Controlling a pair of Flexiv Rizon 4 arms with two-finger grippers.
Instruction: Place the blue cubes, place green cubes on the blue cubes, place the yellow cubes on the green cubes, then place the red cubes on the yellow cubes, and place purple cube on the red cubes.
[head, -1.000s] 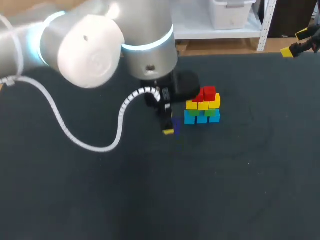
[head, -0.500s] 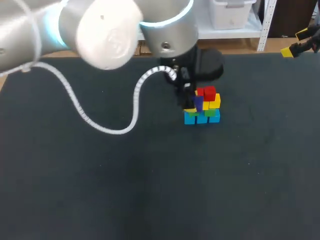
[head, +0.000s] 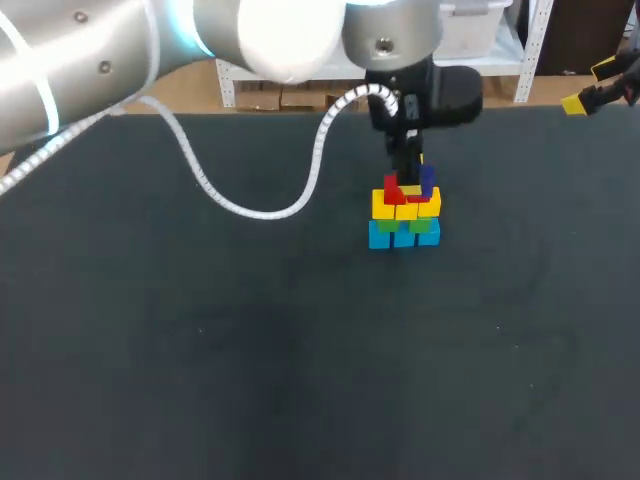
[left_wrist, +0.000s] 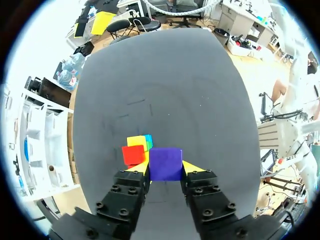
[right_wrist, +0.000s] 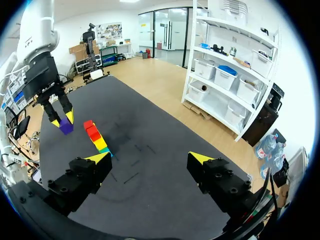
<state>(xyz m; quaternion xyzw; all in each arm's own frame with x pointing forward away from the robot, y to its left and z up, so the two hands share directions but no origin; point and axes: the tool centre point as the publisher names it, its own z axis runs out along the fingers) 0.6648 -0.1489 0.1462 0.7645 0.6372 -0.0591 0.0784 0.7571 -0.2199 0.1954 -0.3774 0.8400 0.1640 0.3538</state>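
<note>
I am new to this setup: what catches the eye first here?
A bright stack of cubes stands past the middle of the dark table: blue at the bottom, then green, yellow, red. The left gripper holds a purple cube close by its top.

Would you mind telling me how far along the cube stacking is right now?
Done: the blue cubes, green cubes, yellow cubes and red cubes look stacked in that order. In hand: the left gripper is shut on the purple cube, held close by the stack's top, not yet resting on it. Left: set the purple cube on the red cubes. The right gripper is open, away from the stack.
</note>
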